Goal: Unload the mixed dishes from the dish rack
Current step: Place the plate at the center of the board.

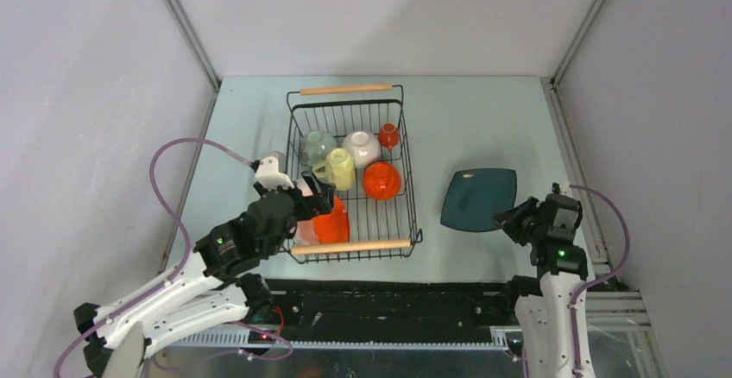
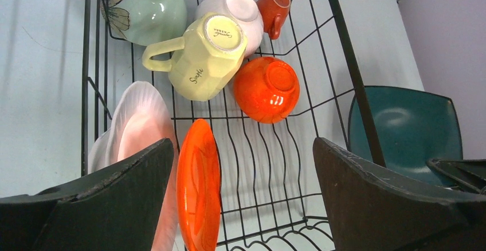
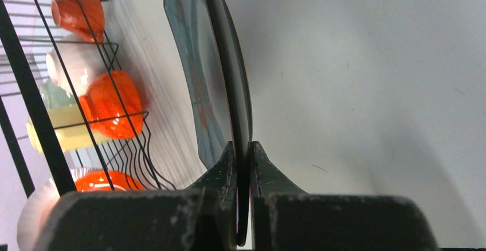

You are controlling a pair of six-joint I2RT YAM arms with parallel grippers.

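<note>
The dish rack, black wire with two wooden handles, stands mid-table. Inside it are a pale green bowl, a white bowl, an orange cup, a pale yellow mug and an upturned orange bowl. An orange plate stands on edge beside a pale pink-white plate. My left gripper hangs open over the rack's near left corner, the orange plate between its fingers, close to the left one. My right gripper is shut on the rim of the dark teal square plate, right of the rack.
Grey enclosure walls close in the pale green table on the left, back and right. A black rail runs along the near edge between the arm bases. The teal plate is outside the rack, near the right wall.
</note>
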